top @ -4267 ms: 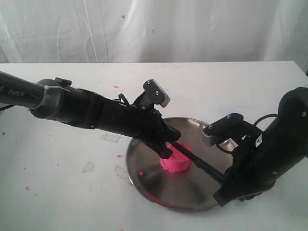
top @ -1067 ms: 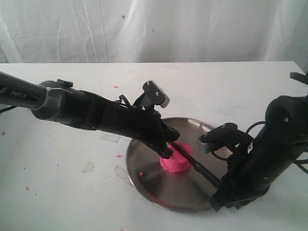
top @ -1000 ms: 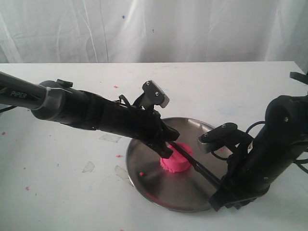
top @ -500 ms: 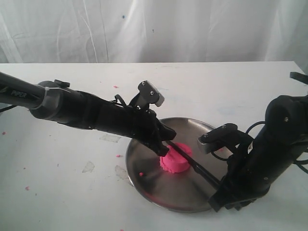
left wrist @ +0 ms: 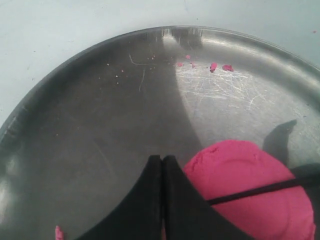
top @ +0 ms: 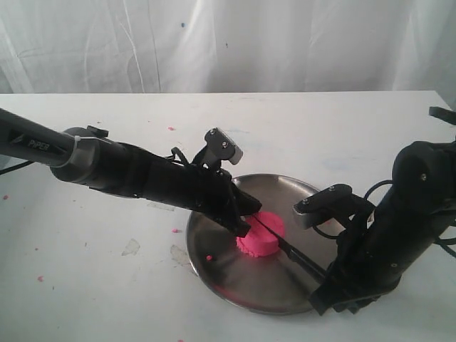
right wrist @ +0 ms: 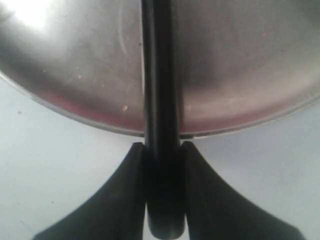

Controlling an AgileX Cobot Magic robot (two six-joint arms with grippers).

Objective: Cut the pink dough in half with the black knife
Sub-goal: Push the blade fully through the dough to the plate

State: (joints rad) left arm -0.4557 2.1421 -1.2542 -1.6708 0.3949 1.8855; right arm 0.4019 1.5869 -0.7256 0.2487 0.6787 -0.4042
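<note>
The pink dough is one round puck near the middle of the steel plate. The black knife lies across its top, the thin blade pressed into the dough. My left gripper is shut, its tips low over the plate right beside the dough's edge, at the blade's far end. My right gripper, at the plate's near right rim, is shut on the knife handle. Where the blade's tip ends is hidden behind the left fingers.
Tiny pink crumbs lie on the plate and scattered on the white table. A white curtain hangs behind the table. Both arms reach over the plate from opposite sides.
My left gripper has come down and shifted slightly left to plate level beside the dough. The knife has dropped lower, its blade sunk further into the dough's top. The right arm has come down slightly with the knife.
</note>
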